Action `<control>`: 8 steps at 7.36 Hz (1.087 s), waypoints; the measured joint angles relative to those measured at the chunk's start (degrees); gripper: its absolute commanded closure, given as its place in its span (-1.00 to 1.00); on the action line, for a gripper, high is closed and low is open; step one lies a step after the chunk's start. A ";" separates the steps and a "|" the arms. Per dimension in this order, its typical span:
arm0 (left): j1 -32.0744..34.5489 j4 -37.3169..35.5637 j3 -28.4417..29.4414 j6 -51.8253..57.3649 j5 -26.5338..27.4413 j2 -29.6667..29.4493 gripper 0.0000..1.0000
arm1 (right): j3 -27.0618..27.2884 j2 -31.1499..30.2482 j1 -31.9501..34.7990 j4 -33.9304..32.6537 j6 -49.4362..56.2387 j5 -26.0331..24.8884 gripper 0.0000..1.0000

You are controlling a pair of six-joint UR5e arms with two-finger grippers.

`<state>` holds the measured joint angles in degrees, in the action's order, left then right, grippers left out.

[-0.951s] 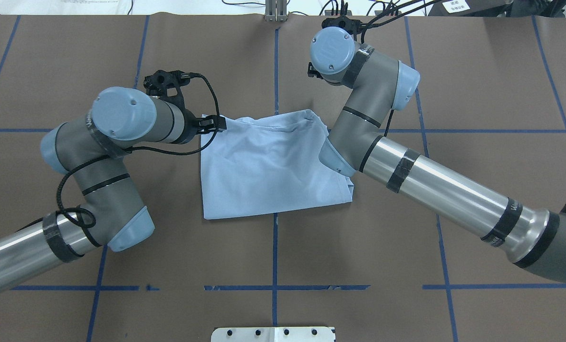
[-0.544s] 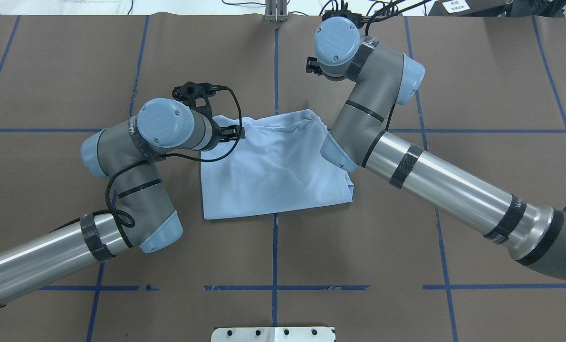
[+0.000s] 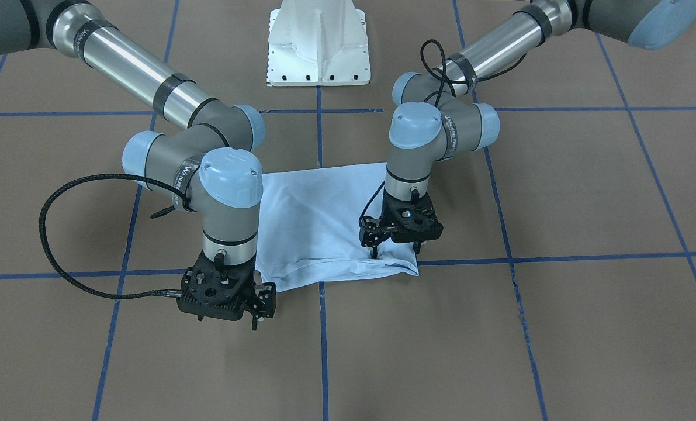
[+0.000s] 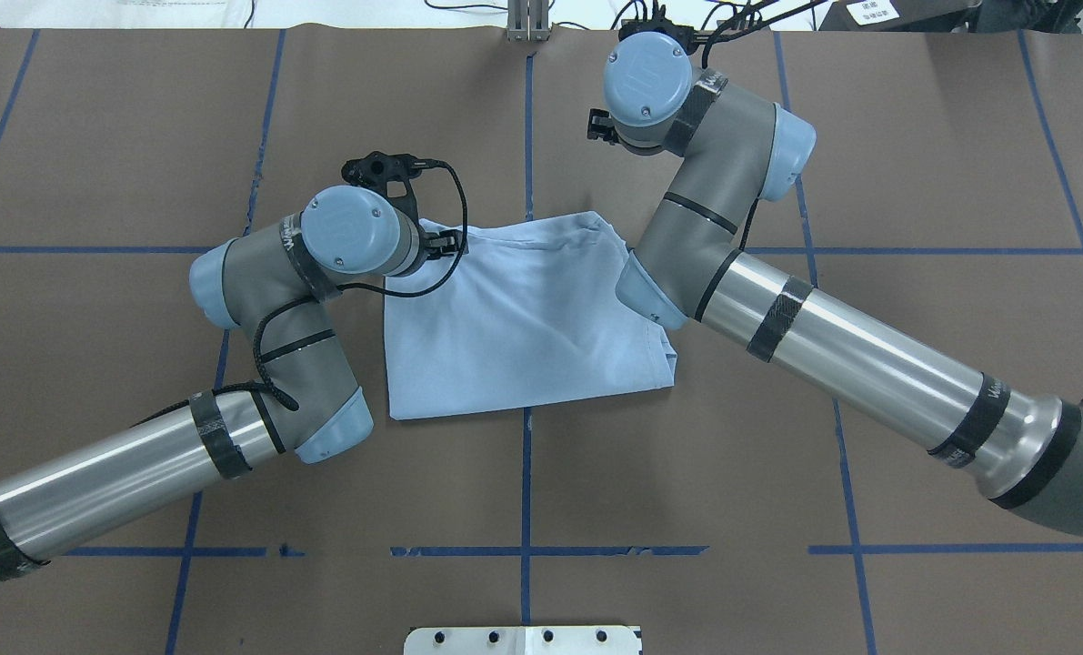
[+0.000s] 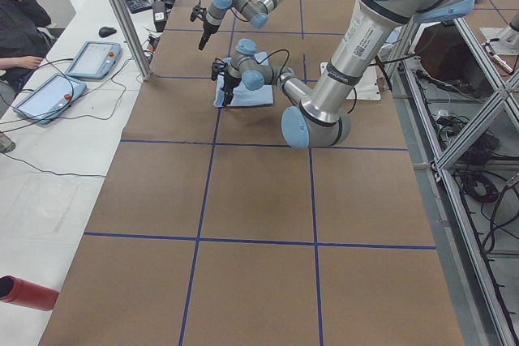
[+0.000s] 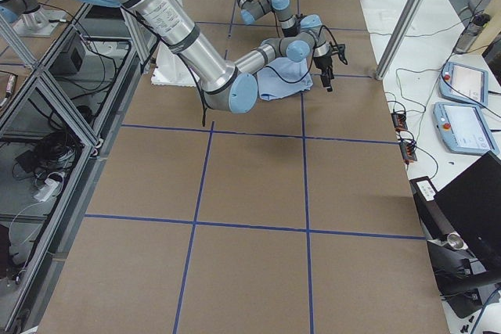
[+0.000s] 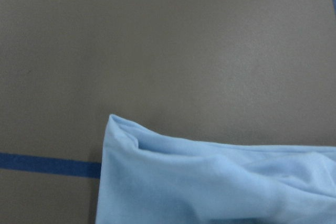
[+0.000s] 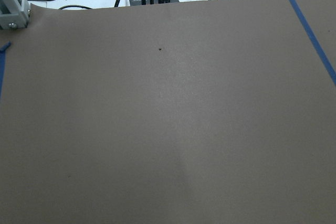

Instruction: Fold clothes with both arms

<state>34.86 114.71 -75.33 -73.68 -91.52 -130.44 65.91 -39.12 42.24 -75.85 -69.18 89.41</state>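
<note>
Inspection at this moment: the T-shirt lay folded into a rough rectangle at the middle of the table, flat apart from a bunched far edge.

Change noted over the last second: the left arm had come down towards the cloth, and its left gripper now stood over the shirt's far corner on that side. Its fingers were spread wide, one tip on the cloth and one at its edge, with nothing gripped. The left wrist view confirmed the corner directly below.

The right gripper had stayed off the garment and hung above bare table past the opposite far corner. Its wrist view showed only bare table, with cables and equipment beyond its edge. The fingers were wide apart.

Judgement: the left side was set to pinch its corner and the right was not in position, so a two-arm fold was not ready to begin
</note>
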 measured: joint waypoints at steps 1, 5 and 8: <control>1.40 0.23 1.86 0.36 0.14 -0.38 -1.00 | 0.00 -0.07 0.01 0.00 0.01 0.09 -1.00; 5.51 1.12 3.91 5.22 -1.15 -0.60 -1.00 | 0.71 -0.72 0.41 -0.01 1.88 3.69 -1.00; 8.12 -5.17 -17.57 14.21 -8.47 9.09 -1.00 | 12.41 -10.65 6.81 -2.22 13.28 15.80 -1.00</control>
<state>42.98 109.54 -92.90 -59.47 -99.99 -121.34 78.33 -49.77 49.05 -78.07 -55.91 105.20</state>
